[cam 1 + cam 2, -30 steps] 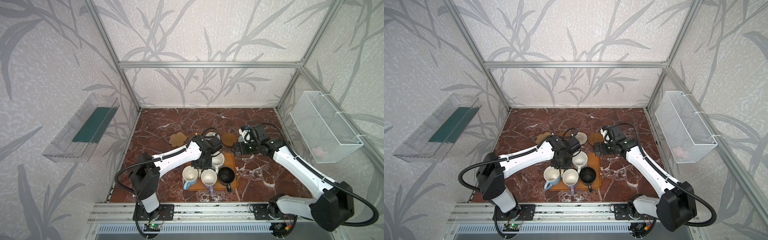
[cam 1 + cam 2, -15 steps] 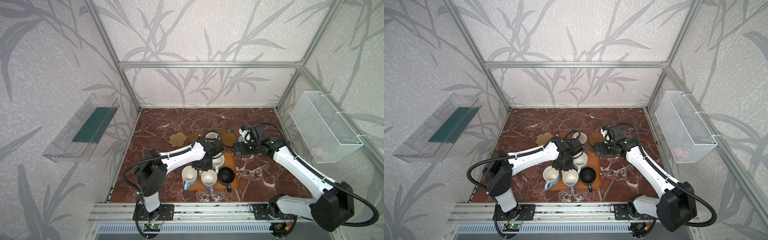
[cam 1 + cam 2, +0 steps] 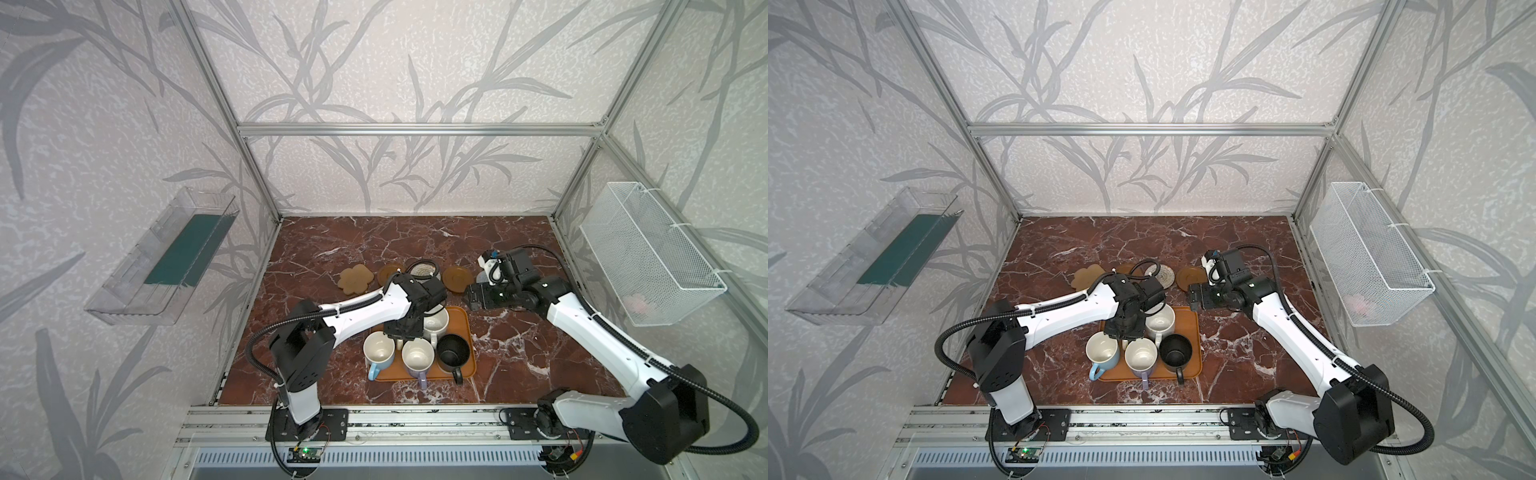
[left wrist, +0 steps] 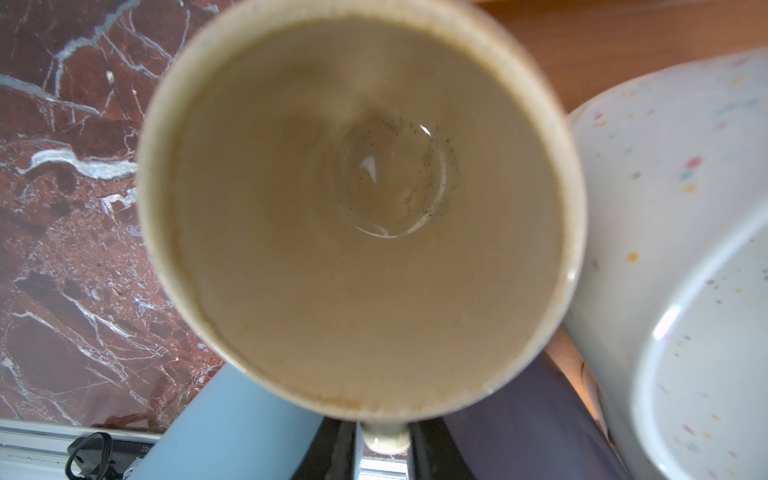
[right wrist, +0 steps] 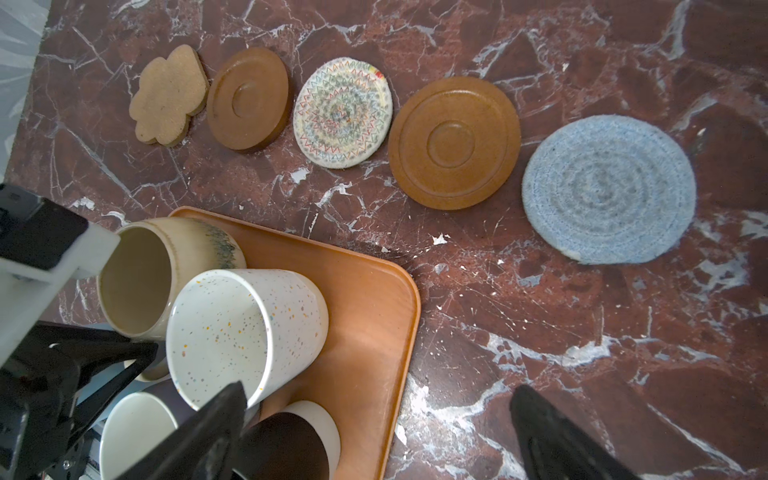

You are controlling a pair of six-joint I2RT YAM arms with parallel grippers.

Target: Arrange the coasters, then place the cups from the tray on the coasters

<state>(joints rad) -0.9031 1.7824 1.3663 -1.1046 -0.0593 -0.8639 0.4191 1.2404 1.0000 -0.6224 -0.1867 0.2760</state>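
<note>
Five coasters lie in a row on the marble: tan cloud [image 5: 168,95], brown round [image 5: 248,97], cream woven [image 5: 343,112], a larger brown round [image 5: 454,141] and grey-blue [image 5: 609,189]. The orange-brown tray [image 3: 467,328] holds the white speckled [image 3: 436,322], light blue [image 3: 379,352], lavender [image 3: 417,357] and black [image 3: 453,353] cups. The cream-yellow cup [image 4: 361,216] stands at the tray's far left corner. My left gripper [image 4: 384,444] is shut on its handle. My right gripper [image 5: 380,390] hangs open over the marble by the tray's far right corner, holding nothing.
A clear plastic bin [image 3: 166,257] hangs on the left wall and a white wire basket [image 3: 648,257] on the right wall. The aluminium rail [image 3: 374,419] runs along the front edge. My right arm hides the grey-blue coaster in both top views.
My left arm's elbow swung and its gripper moved a little toward the front over the tray's far left, jaws narrowing round the cream-yellow cup's handle. The right arm has stayed put.
</note>
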